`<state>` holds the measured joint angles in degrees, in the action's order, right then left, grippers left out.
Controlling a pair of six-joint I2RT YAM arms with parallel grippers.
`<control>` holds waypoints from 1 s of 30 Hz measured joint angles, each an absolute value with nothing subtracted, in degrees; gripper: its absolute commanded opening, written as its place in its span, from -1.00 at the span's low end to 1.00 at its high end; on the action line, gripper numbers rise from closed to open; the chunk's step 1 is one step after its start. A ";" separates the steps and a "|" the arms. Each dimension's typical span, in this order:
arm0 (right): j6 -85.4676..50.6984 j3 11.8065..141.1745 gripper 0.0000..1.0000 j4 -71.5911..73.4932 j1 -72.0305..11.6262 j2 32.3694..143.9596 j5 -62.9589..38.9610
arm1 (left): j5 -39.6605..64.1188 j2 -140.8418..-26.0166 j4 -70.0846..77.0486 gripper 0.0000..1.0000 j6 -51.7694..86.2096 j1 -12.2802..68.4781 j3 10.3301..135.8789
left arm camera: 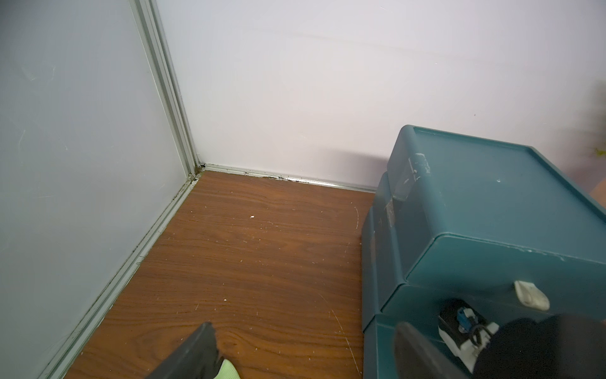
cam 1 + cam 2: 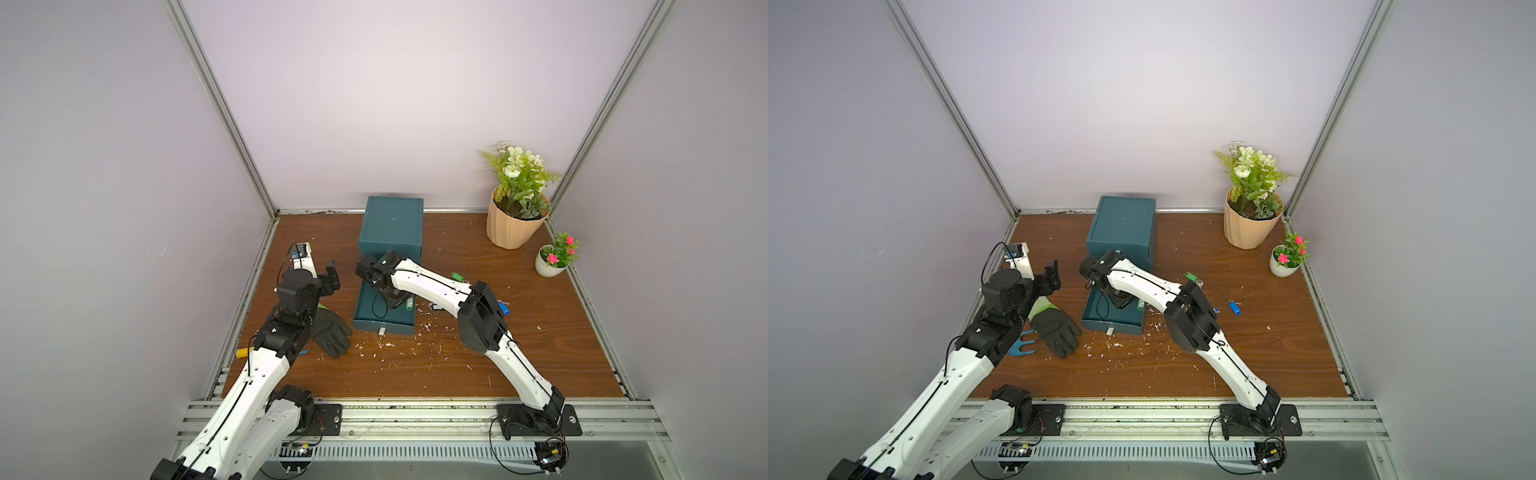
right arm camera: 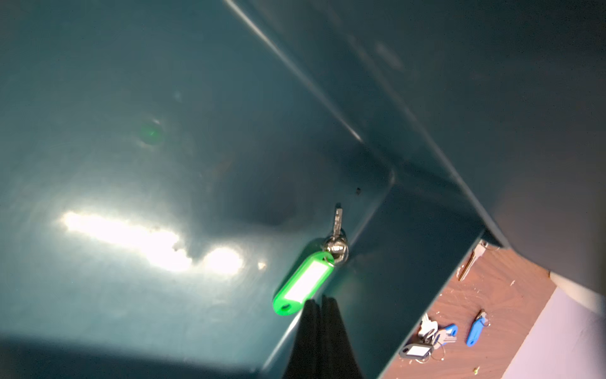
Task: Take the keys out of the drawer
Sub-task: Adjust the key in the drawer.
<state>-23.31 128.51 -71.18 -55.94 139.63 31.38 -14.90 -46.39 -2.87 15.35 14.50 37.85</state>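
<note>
the right fingers (image 3: 323,328) are pressed together, their black tips down inside the pulled-out teal plastic drawer (image 3: 131,164). the tips touch or sit just beside the lower edge of a silver key on a bright green oblong plastic tag with a white label (image 3: 303,284); whether they nip the tag cannot be told. that key lies on the drawer floor against a side wall, near a corner. in both top views the right arm reaches over the open drawer from the front right.

outside the drawer, to its right on the brown wood-grain table (image 2: 415,374), lie more keys: a green-tagged key (image 2: 457,275), a blue-tagged key (image 2: 1235,308), and, in the right wrist view, a second blue tag (image 3: 449,329) bunched with a black tag (image 3: 414,351).

the left fingers (image 2: 331,276) are spread wide with nothing between them, above the table just left of the teal drawer cabinet (image 2: 392,226). a black work glove with a green cuff (image 2: 1057,330) lies beside that arm.
</note>
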 measured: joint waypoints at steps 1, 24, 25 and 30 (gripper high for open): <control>-24.18 127.92 -1.00 -71.07 -56.23 139.63 32.12 | -14.90 -46.30 -2.85 0.73 15.20 14.50 37.76; -26.65 116.95 -1.00 -63.07 -58.24 139.61 38.72 | -15.31 -43.55 -3.95 0.73 14.98 14.50 36.14; -26.02 117.10 -1.00 -62.43 -58.17 139.61 38.68 | -15.31 -43.55 -3.95 0.73 15.00 14.50 36.14; -23.09 118.67 -1.00 -58.26 -58.02 139.61 37.15 | -15.31 -43.70 -3.95 0.73 15.00 14.50 36.14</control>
